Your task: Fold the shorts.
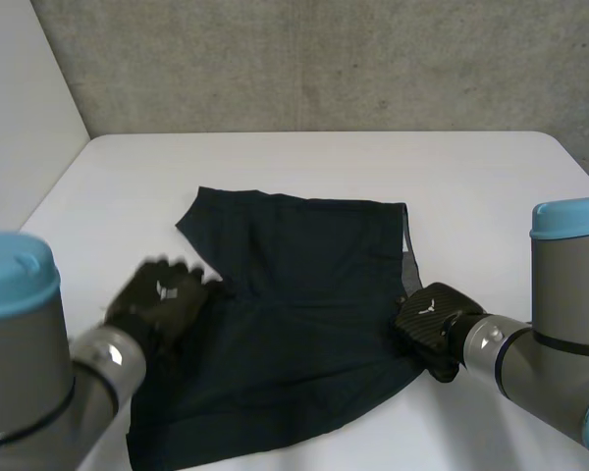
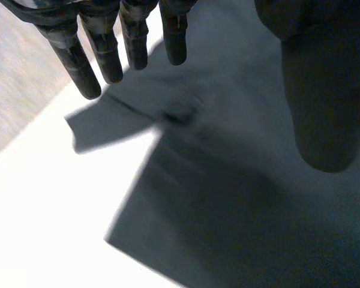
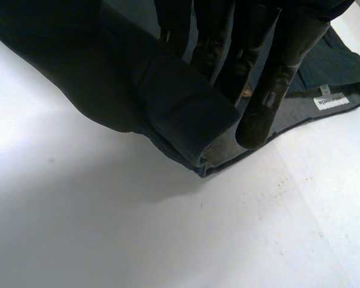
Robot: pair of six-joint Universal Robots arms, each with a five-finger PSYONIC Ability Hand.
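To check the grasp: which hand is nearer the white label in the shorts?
Right. The right hand pinches the waistband corner beside the label; the left hand is open at the shorts' opposite edge.

White table point(image 1: 324, 167) (rounded corners), grey concrete wall point(image 1: 324, 59) behind.

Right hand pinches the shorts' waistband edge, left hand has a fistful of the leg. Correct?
Not quite. The left wrist view shows the left hand with fingers straight above the shorts, holding nothing. The right hand does pinch the waistband edge.
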